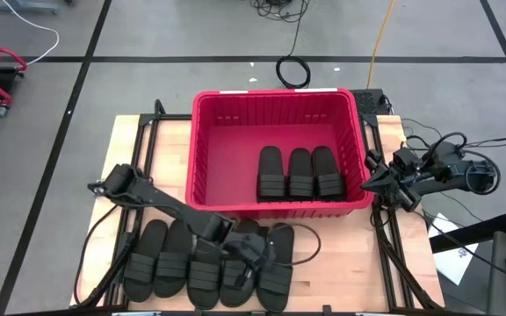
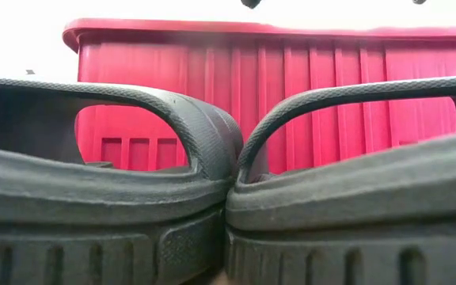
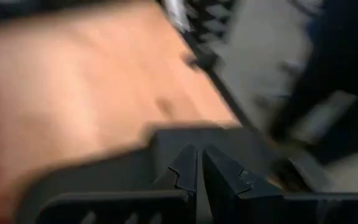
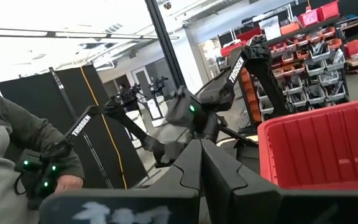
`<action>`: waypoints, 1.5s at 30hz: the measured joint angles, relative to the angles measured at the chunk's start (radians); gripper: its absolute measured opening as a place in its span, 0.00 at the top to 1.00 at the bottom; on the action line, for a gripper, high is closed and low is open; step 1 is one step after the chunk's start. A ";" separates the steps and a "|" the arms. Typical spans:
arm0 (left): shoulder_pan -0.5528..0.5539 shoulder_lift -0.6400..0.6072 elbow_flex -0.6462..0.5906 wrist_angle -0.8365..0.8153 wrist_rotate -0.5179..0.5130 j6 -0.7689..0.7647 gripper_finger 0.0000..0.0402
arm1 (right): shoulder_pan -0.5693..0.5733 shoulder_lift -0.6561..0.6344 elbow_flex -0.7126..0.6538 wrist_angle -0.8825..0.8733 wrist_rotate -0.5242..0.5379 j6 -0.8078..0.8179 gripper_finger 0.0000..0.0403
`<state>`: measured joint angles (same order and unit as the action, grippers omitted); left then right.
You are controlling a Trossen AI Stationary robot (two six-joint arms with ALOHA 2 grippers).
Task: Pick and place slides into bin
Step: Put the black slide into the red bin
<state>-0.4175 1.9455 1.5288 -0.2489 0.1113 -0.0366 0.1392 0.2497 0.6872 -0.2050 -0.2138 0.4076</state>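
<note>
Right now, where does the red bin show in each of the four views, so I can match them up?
High view: the bin sits centre, three slides inside.
Low view: its slatted wall fills the background behind two slides.
Left wrist view: only a blurred red strip at the frame's edge, probably the bin; cannot tell.
Right wrist view: a corner beyond the right gripper.
Shared landmark: the bin's thick rim.

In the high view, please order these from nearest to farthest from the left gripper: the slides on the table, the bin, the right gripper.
From the left gripper:
1. Slides on the table, directly beneath it.
2. Bin, just behind the row.
3. Right gripper, beyond the bin's right wall.
</note>
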 joint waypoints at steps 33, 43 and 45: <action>0.024 0.114 0.000 -0.005 0.016 0.012 0.19 | 0.000 0.000 0.001 -0.072 -0.028 0.025 1.00; 0.051 0.203 0.000 0.050 0.134 -0.066 0.19 | 0.000 0.000 0.001 -0.073 -0.034 0.052 1.00; 0.047 0.217 0.001 0.068 0.174 -0.103 0.19 | 0.000 0.000 0.001 -0.072 -0.034 0.061 1.00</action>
<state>-0.3705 2.1626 1.5295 -0.1808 0.2852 -0.1392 0.1394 0.2497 0.6880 -0.2769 -0.2478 0.4691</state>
